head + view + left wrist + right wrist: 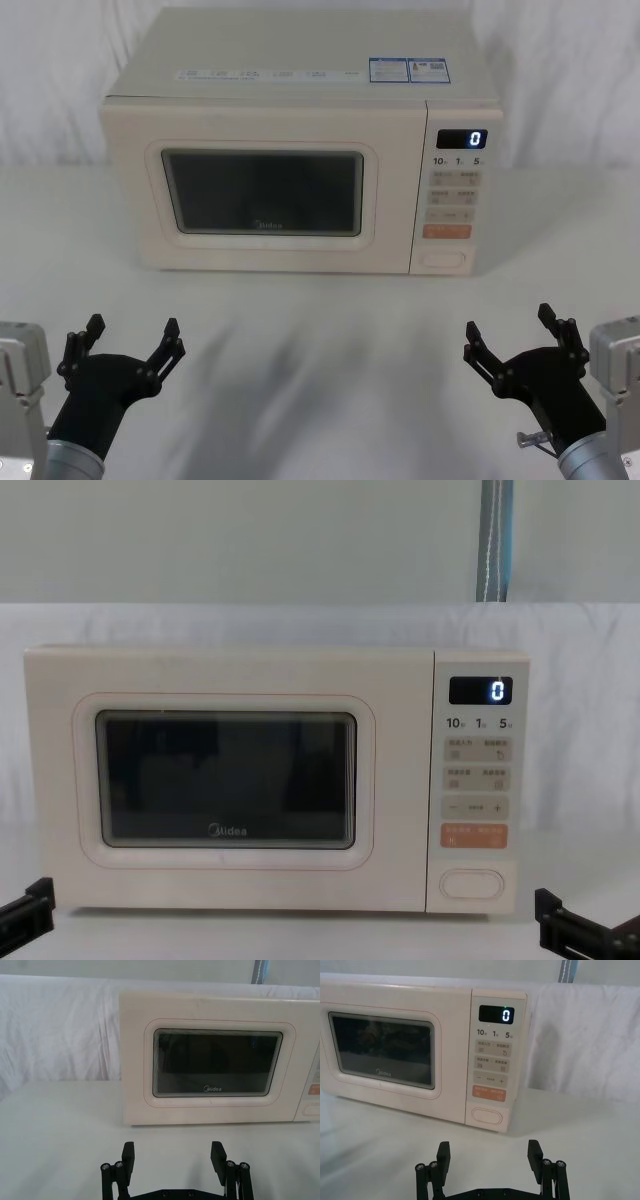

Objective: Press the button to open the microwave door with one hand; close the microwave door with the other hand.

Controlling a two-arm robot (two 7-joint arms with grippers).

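The cream microwave stands at the back of the table with its door (262, 190) shut, its dark window and "Midea" logo (213, 1089) facing me. The wide pill-shaped button (444, 260) sits at the bottom of the control panel, under the orange key (489, 1093); the display reads 0. My left gripper (133, 335) hovers open low at the front left, well short of the door (215, 1062). My right gripper (512, 328) hovers open at the front right, roughly in line with the button (487, 1115) and some way in front of it. Both hold nothing.
A white cloth covers the table (320, 330), and bare cloth lies between the grippers and the microwave. A white draped backdrop (60, 1030) hangs behind it. A grey-blue vertical strip (496, 540) shows behind the microwave on the right.
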